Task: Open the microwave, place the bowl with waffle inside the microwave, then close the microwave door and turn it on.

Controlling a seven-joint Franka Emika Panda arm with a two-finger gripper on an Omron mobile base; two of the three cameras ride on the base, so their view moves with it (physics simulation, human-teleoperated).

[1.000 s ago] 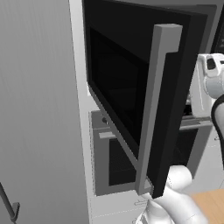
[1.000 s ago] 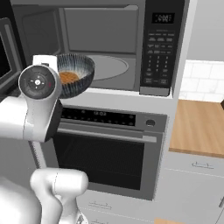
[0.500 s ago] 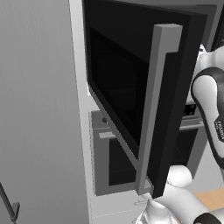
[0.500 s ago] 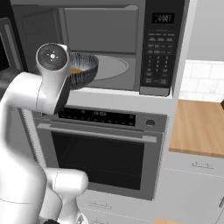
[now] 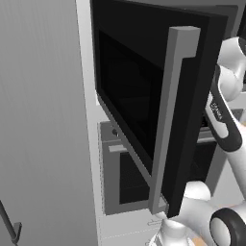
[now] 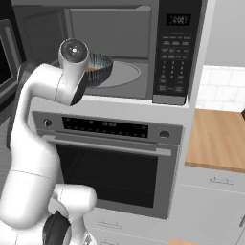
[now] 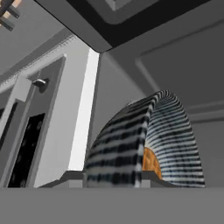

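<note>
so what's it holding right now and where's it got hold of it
The striped bowl with the waffle in it, held by its rim; the jaws sit either side of the near wall, at the mouth of the open microwave.

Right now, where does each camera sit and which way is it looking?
Left base view: behind the arm, left, facing the open door.
Right base view: behind, right, facing the microwave; arm at left, bowl inside.
Hand view: on the hand, close on the bowl, waffle inside.
Right and hand views share the bowl.
</note>
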